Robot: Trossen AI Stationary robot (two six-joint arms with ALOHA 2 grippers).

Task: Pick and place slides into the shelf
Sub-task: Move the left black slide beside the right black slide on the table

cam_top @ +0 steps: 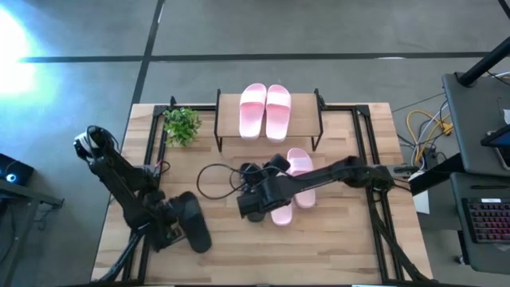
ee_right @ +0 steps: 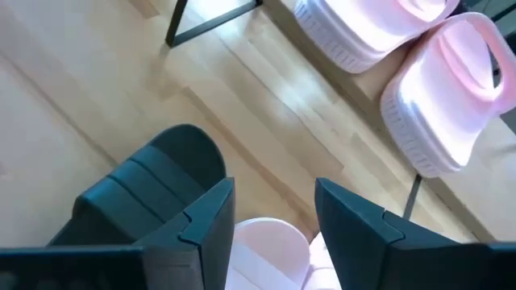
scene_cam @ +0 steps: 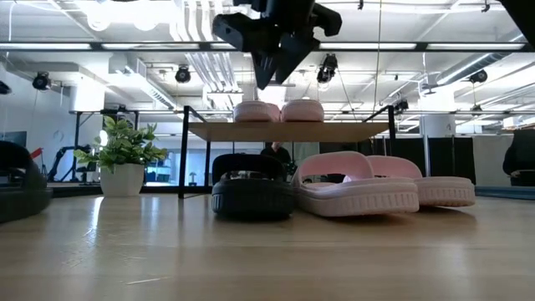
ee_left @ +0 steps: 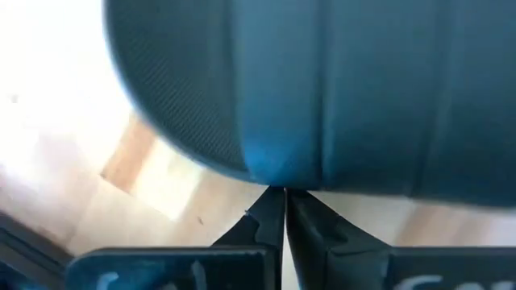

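Shelf: small rack, light wooden top board, black metal legs [cam_top: 269, 127], pink pair on top.
Right gripper [ee_right: 272, 211]: part open above black and pink slides [scene_cam: 355, 184] before the shelf.
Left gripper [ee_left: 285, 209]: pinching a black slide [cam_top: 191, 219], well left.
Advice: centre over one strap, descend straight.

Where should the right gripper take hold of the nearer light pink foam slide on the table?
Pinch the wide strap, coming straight down from above: the light pink slide sits sole-down, so its strap arches up clear of the footbed. The open right gripper hovers over it, beside the black slide.
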